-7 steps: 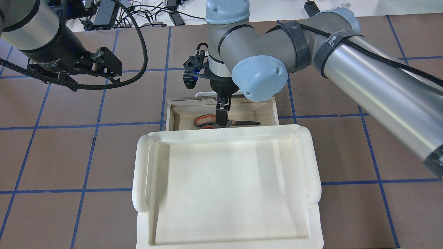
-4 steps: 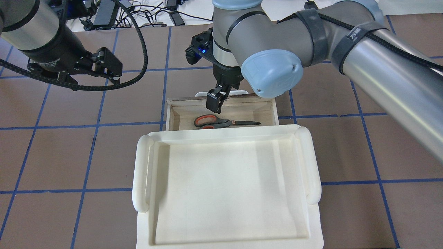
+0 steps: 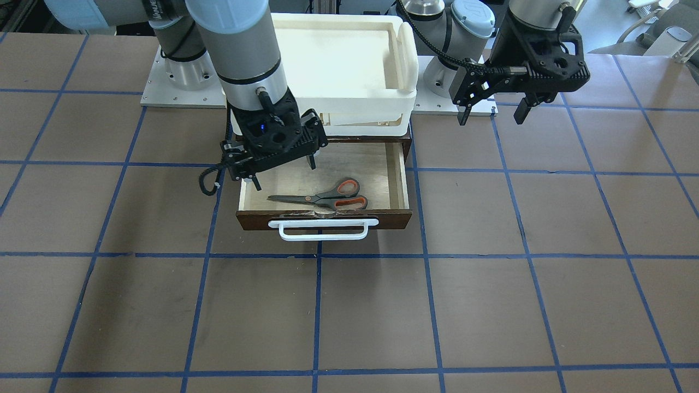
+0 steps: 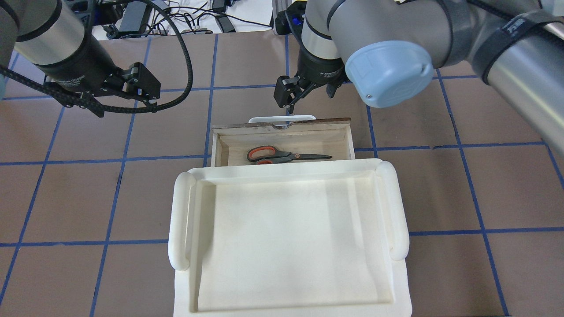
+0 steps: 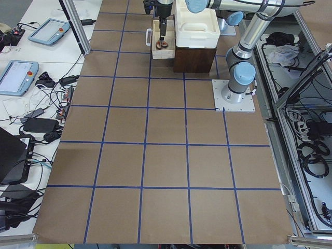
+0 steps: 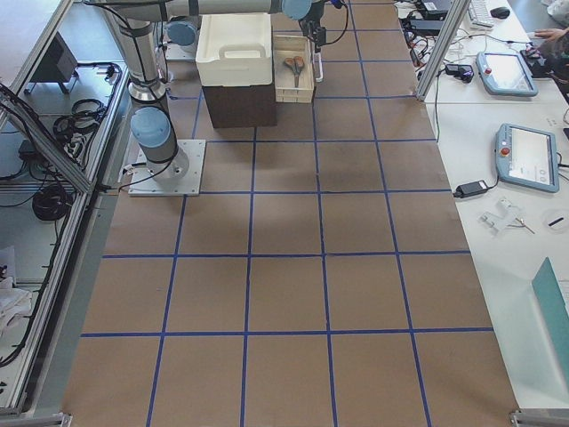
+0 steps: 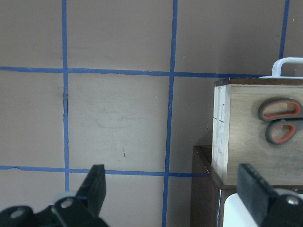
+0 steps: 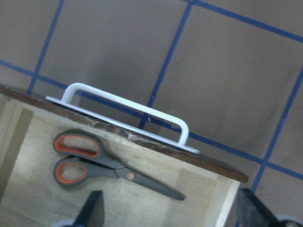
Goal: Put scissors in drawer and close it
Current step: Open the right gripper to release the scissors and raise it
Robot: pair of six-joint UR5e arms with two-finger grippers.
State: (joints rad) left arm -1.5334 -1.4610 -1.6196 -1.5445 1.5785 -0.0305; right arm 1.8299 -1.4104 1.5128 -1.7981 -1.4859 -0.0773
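Observation:
The scissors (image 4: 282,155), grey handles with orange-red loops, lie flat inside the open drawer (image 4: 317,143), blades pointing right in the overhead view. They also show in the front view (image 3: 327,199) and the right wrist view (image 8: 109,165). The drawer (image 3: 327,220) is pulled out, with its white bar handle (image 4: 282,119) on the far side. My right gripper (image 4: 305,93) is open and empty, raised above the drawer's front edge. My left gripper (image 4: 147,90) is open and empty, hovering left of the drawer.
A large white plastic bin (image 4: 183,220) sits on top of the dark brown cabinet, right behind the open drawer. Brown table surface with blue grid tape lies around the drawer. Cables and devices lie at the table's far edge.
My right gripper has risen from the scissors and moved out past the drawer's front edge. The scissors stay lying in the drawer. The left arm has barely moved.

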